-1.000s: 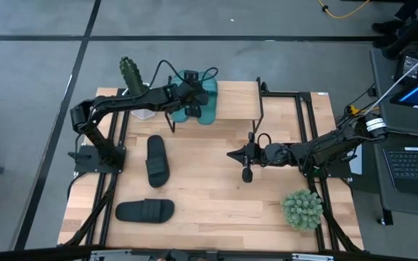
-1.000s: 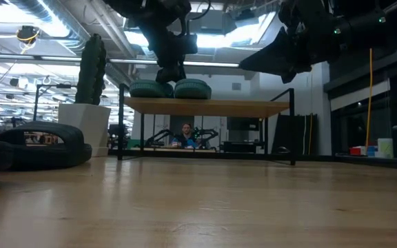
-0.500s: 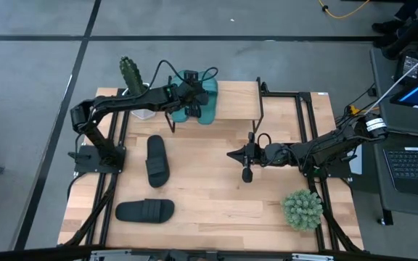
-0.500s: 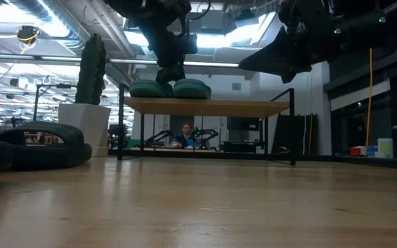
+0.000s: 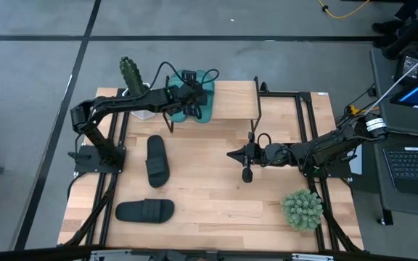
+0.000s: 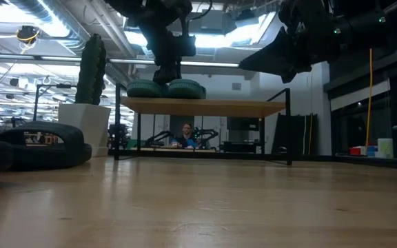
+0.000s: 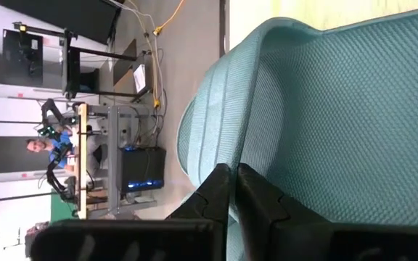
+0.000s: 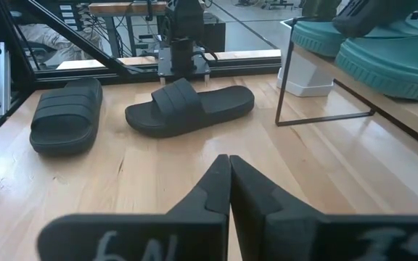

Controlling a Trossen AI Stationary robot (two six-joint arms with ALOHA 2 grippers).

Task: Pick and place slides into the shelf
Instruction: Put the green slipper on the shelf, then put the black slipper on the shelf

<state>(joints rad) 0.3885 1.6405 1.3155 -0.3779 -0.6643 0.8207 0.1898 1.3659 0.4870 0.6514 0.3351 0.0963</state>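
Note:
Two teal slides (image 5: 203, 101) (image 6: 187, 88) lie side by side, soles down, on the left part of the shelf's plank top (image 5: 234, 101) (image 6: 212, 105). My left gripper (image 5: 191, 100) (image 6: 167, 74) (image 7: 229, 172) is shut and sits on one teal slide. Two black slides (image 5: 157, 159) (image 5: 145, 211) (image 8: 187, 107) lie flat on the table's left half. My right gripper (image 5: 231, 154) (image 8: 227, 161) is shut and hangs above the table's middle, touching nothing. My left gripper is down on a teal slide with its shut fingertips (image 7: 220, 181), at the edge of the ribbed strap (image 7: 216, 109) beside the textured footbed (image 7: 325, 123). It comes from above, slanting in from the table's left. Nothing shows between the fingers. The slide lies flat on the shelf top.
A cactus in a white pot (image 5: 130, 72) (image 6: 92, 76) stands at the far left corner beside the shelf. A round green plant (image 5: 302, 209) sits near the right near corner. A laptop (image 5: 412, 163) lies off the table's right. A person (image 6: 186, 134) sits far behind.
My left gripper has barely moved, and the teal slides under it have shifted with the shelf. The shelf has slid slightly toward the table's left. My right arm has kept still.

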